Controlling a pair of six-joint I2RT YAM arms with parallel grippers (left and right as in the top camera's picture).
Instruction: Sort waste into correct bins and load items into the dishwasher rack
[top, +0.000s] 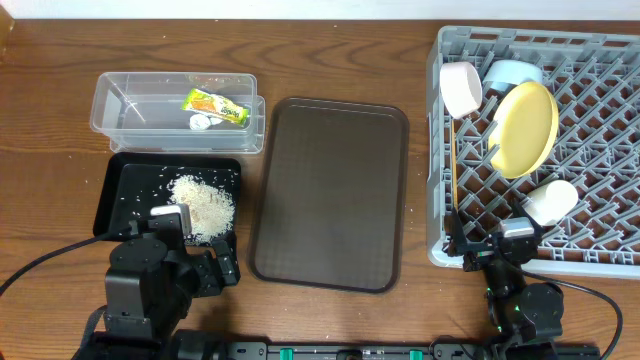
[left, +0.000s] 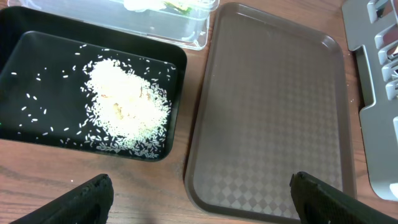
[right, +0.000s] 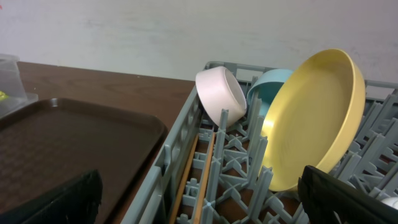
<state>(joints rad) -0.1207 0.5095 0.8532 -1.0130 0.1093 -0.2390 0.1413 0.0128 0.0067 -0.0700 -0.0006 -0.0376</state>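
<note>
The left gripper (left: 200, 198) has its jaws wide apart, holding nothing. Just ahead-left of them, rice (left: 127, 102) lies heaped in the black tray (left: 181, 62). The clear tub (left: 193, 31) sits beyond, and the brown serving tray (left: 273, 106) spreads flat ahead-right.

The right gripper (right: 202, 208) jaws are likewise apart. Straight ahead, the chopsticks (right: 185, 177) lie in the rack (right: 171, 146), their long axis running away from the jaws along its wall. Farther on, the yellow plate (right: 317, 118) stands on edge, with the white bowl (right: 221, 93) and blue bowl (right: 270, 84) tipped sideways.

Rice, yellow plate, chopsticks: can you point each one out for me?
rice (left: 127, 102), left wrist view, middle of the heap.
yellow plate (right: 317, 118), right wrist view, centre of its round face.
chopsticks (right: 205, 174), right wrist view, midway along the right-hand stick.
</note>
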